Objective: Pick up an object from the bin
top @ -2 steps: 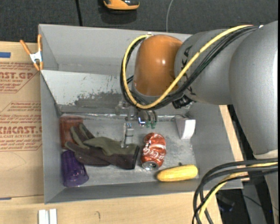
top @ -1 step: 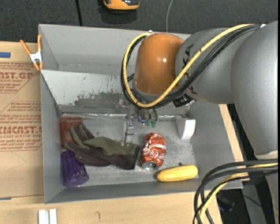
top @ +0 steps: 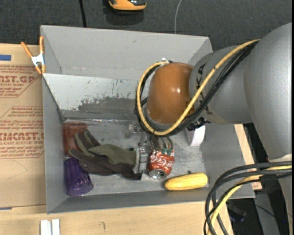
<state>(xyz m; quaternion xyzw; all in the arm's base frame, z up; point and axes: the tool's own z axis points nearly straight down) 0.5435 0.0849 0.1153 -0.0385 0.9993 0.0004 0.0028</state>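
Grey metal bin took up the middle of the frame. Across its lower left floor sprawled an olive and dark brown fabric glove. At lower right lay a yellow corn cob. Just up and left of it sat a crushed red drinks can. The gripper was down between glove and can, close beside the can; whether it was apart or together could not be told.

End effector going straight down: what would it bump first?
Probably the crushed red can or the edge of the dark glove: the end effector points down between them, but depth is unclear.
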